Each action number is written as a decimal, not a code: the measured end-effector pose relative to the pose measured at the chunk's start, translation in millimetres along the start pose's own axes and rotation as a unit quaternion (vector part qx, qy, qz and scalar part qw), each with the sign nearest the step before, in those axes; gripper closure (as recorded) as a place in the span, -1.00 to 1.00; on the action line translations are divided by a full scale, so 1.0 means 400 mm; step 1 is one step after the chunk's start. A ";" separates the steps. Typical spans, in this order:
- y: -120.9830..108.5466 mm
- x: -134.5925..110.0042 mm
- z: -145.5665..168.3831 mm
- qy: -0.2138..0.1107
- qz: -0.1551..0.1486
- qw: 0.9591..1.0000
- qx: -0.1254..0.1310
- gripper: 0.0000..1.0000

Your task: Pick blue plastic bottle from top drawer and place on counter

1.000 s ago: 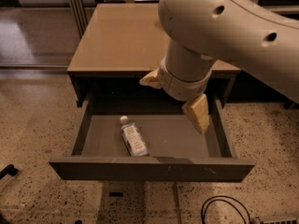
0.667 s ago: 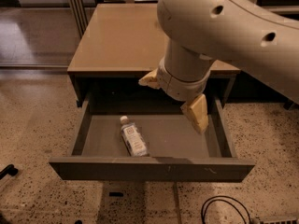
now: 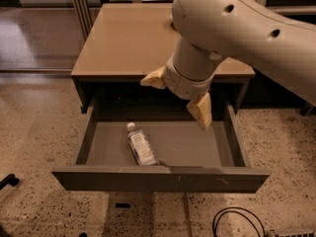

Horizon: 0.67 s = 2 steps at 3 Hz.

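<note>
The blue plastic bottle point(image 3: 140, 146) lies on its side on the grey floor of the open top drawer point(image 3: 192, 144), left of centre, with its white cap pointing to the back. My gripper point(image 3: 177, 95) hangs above the drawer's back middle, up and to the right of the bottle and apart from it. Its two tan fingers point(image 3: 201, 111) are spread wide and hold nothing. The beige counter point(image 3: 123, 38) is the top of the cabinet behind the drawer, and my large arm covers its right part.
The drawer's front panel point(image 3: 158, 178) juts out toward me over the speckled floor. A black cable point(image 3: 237, 221) loops on the floor at the lower right. A small dark object point(image 3: 7, 181) lies at the left edge.
My gripper has shifted slightly left. The bottle and the drawer have not moved.
</note>
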State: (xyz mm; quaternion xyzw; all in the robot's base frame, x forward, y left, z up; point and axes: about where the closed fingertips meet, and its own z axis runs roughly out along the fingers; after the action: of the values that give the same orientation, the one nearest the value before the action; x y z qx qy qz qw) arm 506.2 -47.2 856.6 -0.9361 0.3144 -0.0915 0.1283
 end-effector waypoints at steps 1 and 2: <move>-0.080 -0.001 0.099 -0.024 -0.076 0.997 -0.006 -1.00; -0.132 -0.010 0.212 -0.057 -0.148 0.987 -0.012 -1.00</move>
State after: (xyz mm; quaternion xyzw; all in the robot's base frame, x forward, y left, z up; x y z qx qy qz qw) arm 554.2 11.3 791.2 -0.9776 0.1652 -0.0519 0.1199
